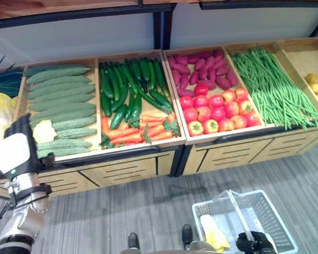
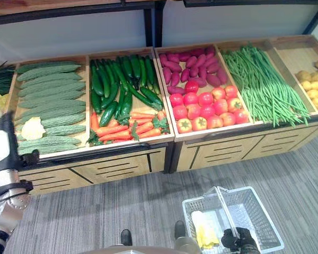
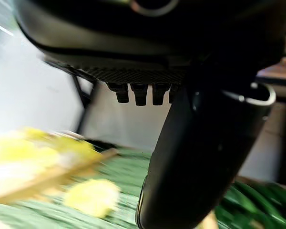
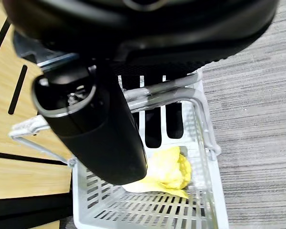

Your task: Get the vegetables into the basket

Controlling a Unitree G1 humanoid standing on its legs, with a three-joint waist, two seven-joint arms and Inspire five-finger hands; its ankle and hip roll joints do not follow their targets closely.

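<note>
- Gripping the metal handle (image 4: pixel 167 93) of the white basket (image 1: pixel 265 211), the right hand (image 1: pixel 253 242) is curling its fingers round it, near right on the floor.
- A yellow leafy vegetable (image 4: pixel 169 171) is lying inside the basket.
- The left hand (image 1: pixel 18 140) is moving fast over the bench's (image 1: pixel 132 166) near left edge, fingers straight and relaxed, just beside a pale yellow vegetable (image 1: pixel 44 130) lying among the bumpy green gourds (image 1: pixel 58 103).
</note>
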